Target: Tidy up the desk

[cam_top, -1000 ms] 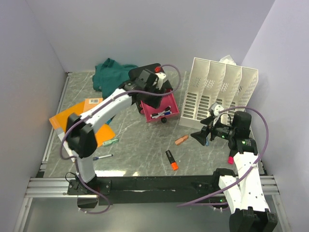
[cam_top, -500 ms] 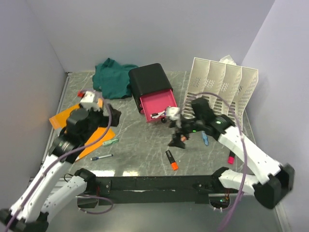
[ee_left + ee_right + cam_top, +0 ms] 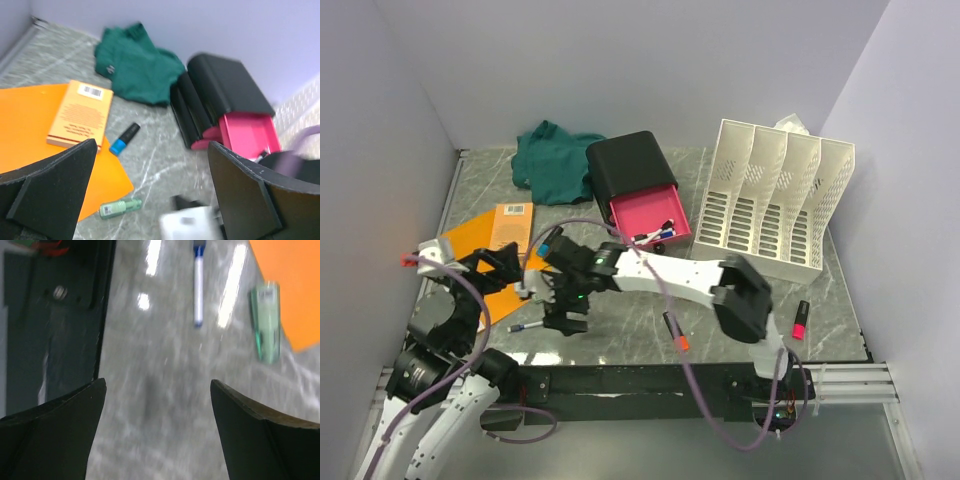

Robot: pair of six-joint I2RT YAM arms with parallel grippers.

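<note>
The desk [image 3: 820, 290] is a grey-green marbled top with a black rail along its front. My left gripper [image 3: 500, 265] hangs open over the orange folder [image 3: 465, 240] at the near left; in the left wrist view the left gripper [image 3: 151, 150] holds nothing. My right arm reaches across the desk to the left. Its right gripper [image 3: 555, 312] is open and low over bare stone, and the right gripper [image 3: 157, 385] is empty. A blue-tipped pen [image 3: 198, 287] and a green marker [image 3: 265, 325] lie just beyond its fingertips.
An orange book [image 3: 510, 222] lies on the folder, a blue-capped marker [image 3: 124, 139] beside it. A green cloth [image 3: 552, 160] is at the back left. The black drawer box [image 3: 630, 165] has its pink drawer [image 3: 650, 215] open. A white file rack [image 3: 775, 200], a pink highlighter [image 3: 799, 320] and an orange highlighter [image 3: 680, 340] are further right.
My left arm has pulled back from the drawer box to the near left, its jaws now wide. My right arm has swung from the right side across to the left, over the pen area.
</note>
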